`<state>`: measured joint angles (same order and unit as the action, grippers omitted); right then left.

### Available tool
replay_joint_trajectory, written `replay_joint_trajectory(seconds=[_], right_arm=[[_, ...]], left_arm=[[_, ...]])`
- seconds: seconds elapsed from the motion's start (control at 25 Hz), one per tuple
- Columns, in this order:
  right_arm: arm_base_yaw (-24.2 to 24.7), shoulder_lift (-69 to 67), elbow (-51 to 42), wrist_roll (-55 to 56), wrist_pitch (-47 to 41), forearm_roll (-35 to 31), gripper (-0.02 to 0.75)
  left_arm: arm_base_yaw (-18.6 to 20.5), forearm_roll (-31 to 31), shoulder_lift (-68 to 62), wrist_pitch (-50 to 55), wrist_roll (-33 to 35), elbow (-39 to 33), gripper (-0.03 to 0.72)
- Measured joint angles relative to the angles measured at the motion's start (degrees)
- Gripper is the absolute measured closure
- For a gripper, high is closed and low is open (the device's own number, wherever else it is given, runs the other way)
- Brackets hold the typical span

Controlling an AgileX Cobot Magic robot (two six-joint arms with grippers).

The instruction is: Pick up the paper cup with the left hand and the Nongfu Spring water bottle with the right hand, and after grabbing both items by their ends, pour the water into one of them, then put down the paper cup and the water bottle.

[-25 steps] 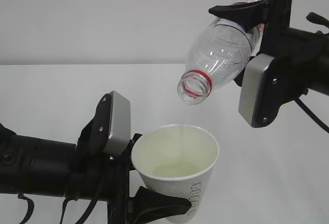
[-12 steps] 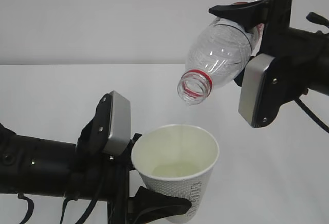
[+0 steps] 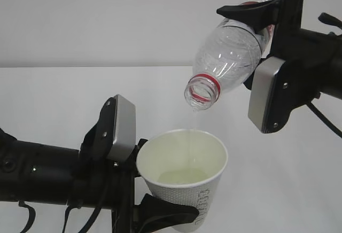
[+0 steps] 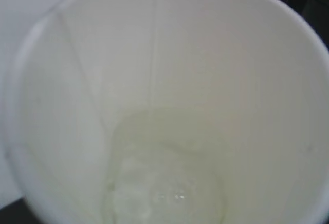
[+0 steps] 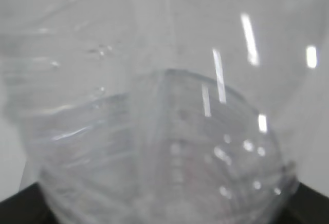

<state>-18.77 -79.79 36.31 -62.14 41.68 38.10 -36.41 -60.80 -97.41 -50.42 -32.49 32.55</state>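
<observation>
The white paper cup (image 3: 184,190) stands upright low in the middle of the exterior view, with my left gripper (image 3: 155,206) shut on its lower wall. A pale pool of water (image 3: 184,177) lies in its bottom. In the left wrist view the cup's cream inside (image 4: 154,70) fills the frame, with the water (image 4: 164,188) at the bottom. Above and right of the cup, the Nongfu Spring water bottle (image 3: 227,56) tilts mouth-down, held by my right gripper (image 3: 256,32) near its base. A thin stream (image 3: 195,123) falls from the red-ringed mouth into the cup. The right wrist view shows the clear ribbed bottle (image 5: 164,131) and the black gripper fingertips at both lower corners.
The white table (image 3: 53,99) spreads behind and below both arms, against a plain pale wall. The right arm's black cable (image 3: 326,123) hangs at the far right. No other objects show.
</observation>
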Motion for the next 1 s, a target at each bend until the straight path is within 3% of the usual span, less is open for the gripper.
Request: replay_joint_trajectory(seconds=[1.0], right_arm=[[0.0,0.0,0.0,-0.3,0.0,0.0,0.217]], left_arm=[[0.0,0.1,0.0,0.0,0.0,0.0,0.187]])
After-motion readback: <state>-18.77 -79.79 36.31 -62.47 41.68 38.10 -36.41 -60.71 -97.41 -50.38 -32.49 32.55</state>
